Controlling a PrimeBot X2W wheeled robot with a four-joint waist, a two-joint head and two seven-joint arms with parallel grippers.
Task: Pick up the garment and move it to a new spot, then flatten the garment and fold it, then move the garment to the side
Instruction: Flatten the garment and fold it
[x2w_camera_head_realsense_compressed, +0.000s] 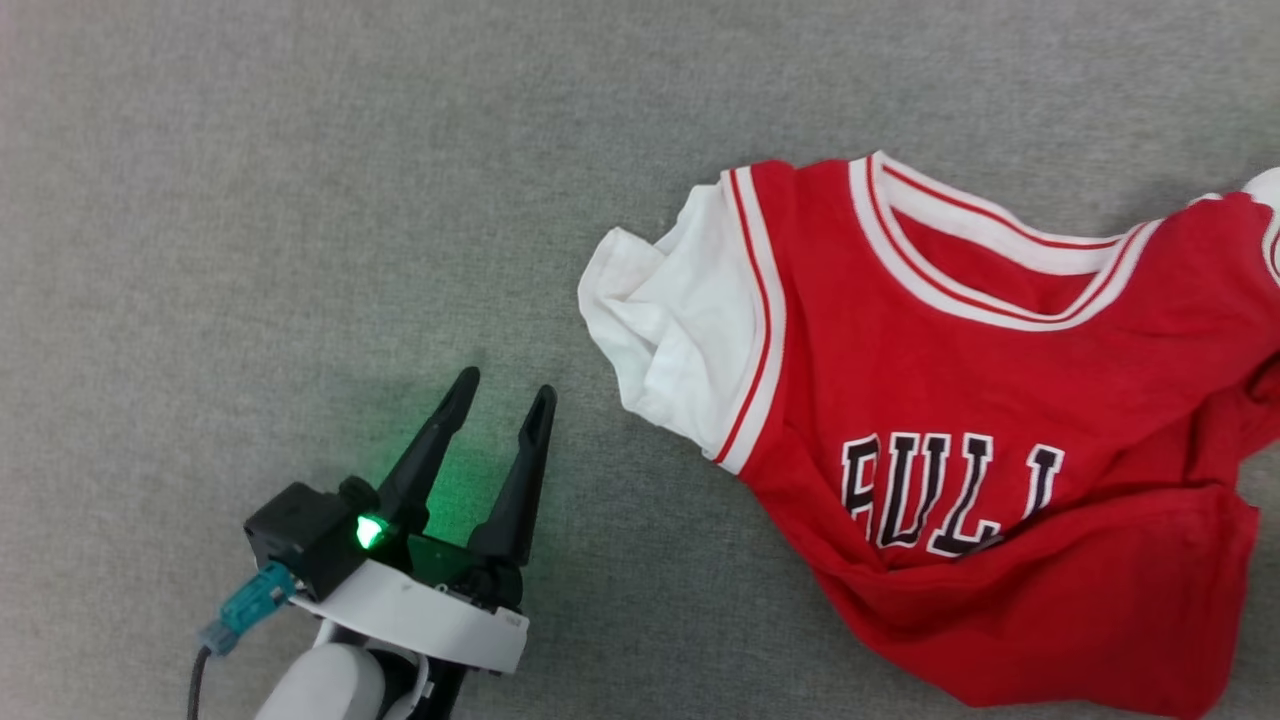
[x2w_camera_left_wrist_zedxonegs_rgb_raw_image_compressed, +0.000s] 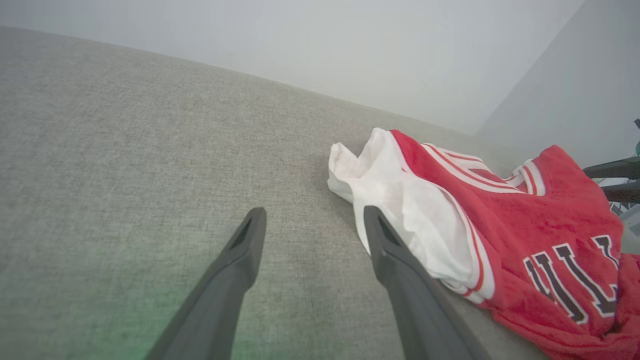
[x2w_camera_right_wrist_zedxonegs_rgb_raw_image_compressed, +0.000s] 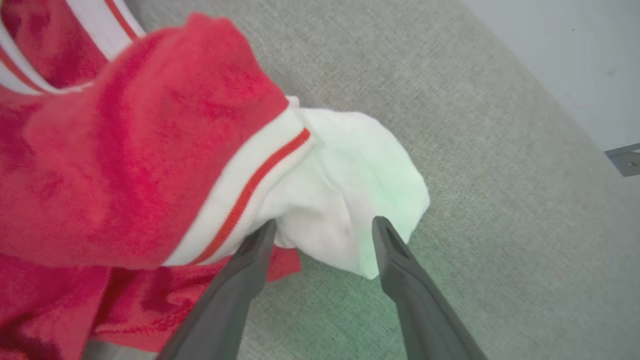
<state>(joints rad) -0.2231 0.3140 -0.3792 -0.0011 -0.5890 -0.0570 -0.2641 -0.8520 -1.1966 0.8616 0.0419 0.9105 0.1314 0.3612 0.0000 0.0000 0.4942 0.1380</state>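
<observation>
Grey tabletop (x2w_camera_head_realsense_compressed: 250, 200), bare on the left. The shirt (x2w_camera_head_realsense_compressed: 1000, 380) lies rumpled on its right side, lettering up, hem bunched (far from flat). Right gripper (x2w_camera_right_wrist_zedxonegs_rgb_raw_image_compressed: 322, 222) is spread, tips either side of the right sleeve (x2w_camera_right_wrist_zedxonegs_rgb_raw_image_compressed: 350, 190), likely lining up a pinch. Left gripper (x2w_camera_head_realsense_compressed: 505, 385) is released and empty, waiting low beside the left sleeve (x2w_camera_head_realsense_compressed: 680, 330).

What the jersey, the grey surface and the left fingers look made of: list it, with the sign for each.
Jersey: soft knit cloth, matte; it creases and bunches, fuzzy up close.
Grey surface: woven fabric, likely upholstery; visible fine weave.
Left fingers: dark matte plastic, probably; smooth, no glint.
</observation>
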